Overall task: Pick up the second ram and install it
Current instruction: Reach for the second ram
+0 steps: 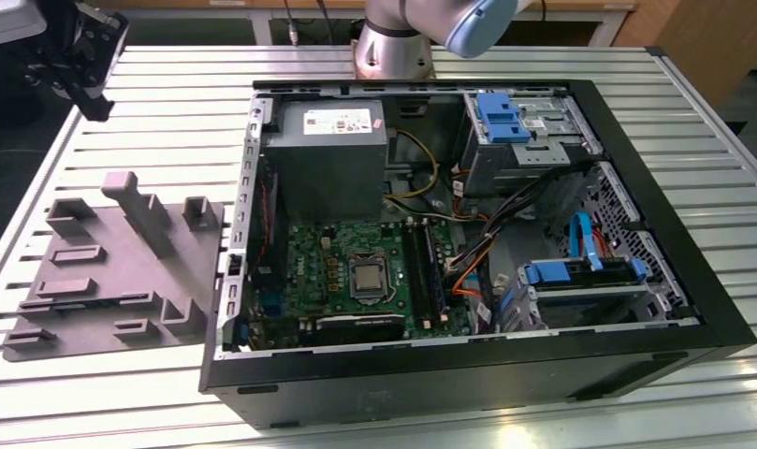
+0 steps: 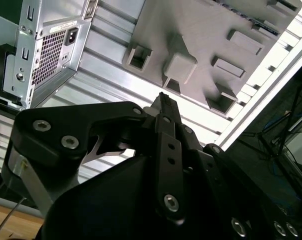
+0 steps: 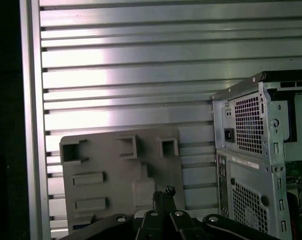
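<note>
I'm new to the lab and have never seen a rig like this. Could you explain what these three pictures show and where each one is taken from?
This is a single robot arm standing at the edge of a slatted metal table. The exterior view looks down on the whole scene from a camera off the arm. The two wrist views come from cameras that ride on the arm, so the black gripper juts into both wrist views. On the table lies an open computer case with its motherboard exposed. Beside it, on the exterior view's left, lies a grey moulded tray with upright blocks. The gripper hangs above the table near that tray, apart from the case. It grips nothing.
</note>
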`<action>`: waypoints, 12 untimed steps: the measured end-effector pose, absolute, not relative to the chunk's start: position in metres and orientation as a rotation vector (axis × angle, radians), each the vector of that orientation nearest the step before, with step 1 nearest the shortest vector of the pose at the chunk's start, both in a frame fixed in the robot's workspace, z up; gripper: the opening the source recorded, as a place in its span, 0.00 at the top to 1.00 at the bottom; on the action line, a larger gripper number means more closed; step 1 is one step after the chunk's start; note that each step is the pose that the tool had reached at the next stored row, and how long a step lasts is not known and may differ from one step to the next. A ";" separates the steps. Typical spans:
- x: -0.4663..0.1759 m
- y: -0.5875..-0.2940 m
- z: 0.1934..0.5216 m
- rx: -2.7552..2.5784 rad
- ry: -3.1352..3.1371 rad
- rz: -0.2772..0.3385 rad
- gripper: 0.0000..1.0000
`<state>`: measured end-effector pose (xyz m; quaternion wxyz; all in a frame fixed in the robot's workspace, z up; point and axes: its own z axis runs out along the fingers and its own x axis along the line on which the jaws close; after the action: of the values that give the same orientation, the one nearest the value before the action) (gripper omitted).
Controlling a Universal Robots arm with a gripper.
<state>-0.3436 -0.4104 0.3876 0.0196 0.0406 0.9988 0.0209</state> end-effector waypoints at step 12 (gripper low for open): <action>-0.345 -0.418 0.387 0.126 3.099 0.065 0.89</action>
<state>-0.3445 -0.4177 0.3869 0.0196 0.0406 0.9988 0.0209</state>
